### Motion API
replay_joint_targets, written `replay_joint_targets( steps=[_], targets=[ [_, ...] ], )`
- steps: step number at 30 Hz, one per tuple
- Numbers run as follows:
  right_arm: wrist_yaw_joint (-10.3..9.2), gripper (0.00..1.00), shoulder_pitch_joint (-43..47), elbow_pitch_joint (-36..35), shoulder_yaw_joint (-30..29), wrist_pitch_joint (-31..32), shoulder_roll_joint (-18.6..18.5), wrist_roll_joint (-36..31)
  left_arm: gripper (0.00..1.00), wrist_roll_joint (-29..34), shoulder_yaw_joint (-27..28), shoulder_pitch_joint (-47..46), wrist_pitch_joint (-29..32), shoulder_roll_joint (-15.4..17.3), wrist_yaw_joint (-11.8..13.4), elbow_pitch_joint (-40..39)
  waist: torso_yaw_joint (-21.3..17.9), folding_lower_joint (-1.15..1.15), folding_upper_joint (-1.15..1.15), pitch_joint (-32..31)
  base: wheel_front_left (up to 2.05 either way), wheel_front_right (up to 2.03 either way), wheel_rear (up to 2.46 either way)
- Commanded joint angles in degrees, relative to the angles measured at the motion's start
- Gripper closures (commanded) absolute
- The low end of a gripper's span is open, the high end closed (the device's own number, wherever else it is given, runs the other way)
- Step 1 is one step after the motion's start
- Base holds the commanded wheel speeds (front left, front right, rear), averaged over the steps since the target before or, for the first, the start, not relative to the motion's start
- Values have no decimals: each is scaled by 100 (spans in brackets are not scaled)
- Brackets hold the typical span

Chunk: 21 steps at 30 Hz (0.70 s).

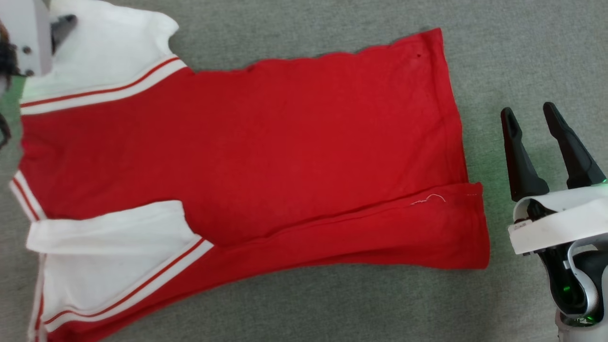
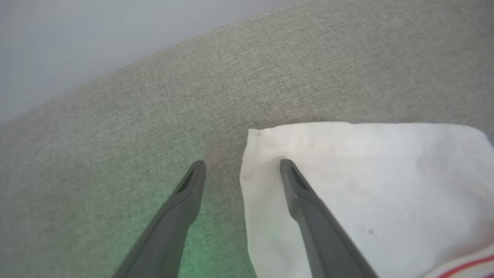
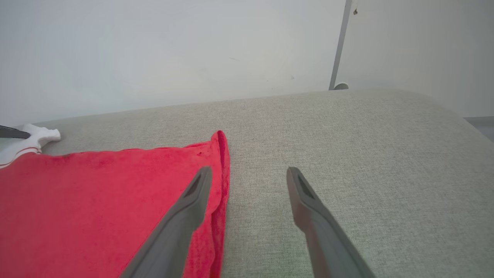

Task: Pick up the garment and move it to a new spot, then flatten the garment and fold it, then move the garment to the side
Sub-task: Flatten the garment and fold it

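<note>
Red garment (image 1: 247, 142) lies spread, right hand (image 1: 528, 108) splayed empty beside its hem (image 1: 456, 118), left hand (image 2: 242, 163) likewise over a sleeve (image 2: 366, 185).

On my feed the right end effector (image 1: 528, 110) had two long, dark, tapering fingers (image 1: 520, 161) set in a white moulded housing (image 1: 555, 223); below it sat a black wrist joint (image 1: 560, 280), wrapped by a pale grey band and dotted with small green lights (image 1: 566, 288). The left end effector (image 2: 242, 163) wore the same dark grey fingers, each with a narrow recessed slot near the tip. Its pale grey block (image 1: 28, 33) carried two dark round screws (image 1: 27, 49), with what looked like dark cabling (image 1: 6, 59) bunched beside it.
</note>
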Motion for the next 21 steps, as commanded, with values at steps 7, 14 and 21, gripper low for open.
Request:
replay_joint_targets(
  steps=[7, 14, 21],
  targets=[
    [-4, 0, -159, 127, 59, 201, -73, 171, 0, -285, -10, -190, 791, -166, -40, 420, -173, 0, 0, 186, 0, 0, 0],
    [-4, 0, -419, -28, 171, 851, -160, 373, 100, -407, -56, -309, 1306, -414, -25, 685, -163, 0, 0, 257, 0, 0, 0],
    [-3, 0, -1054, -52, 381, 2248, -228, 536, 100, -505, -53, -266, 1381, -540, -61, 770, -64, 0, 0, 252, 0, 0, 0]
  ],
)
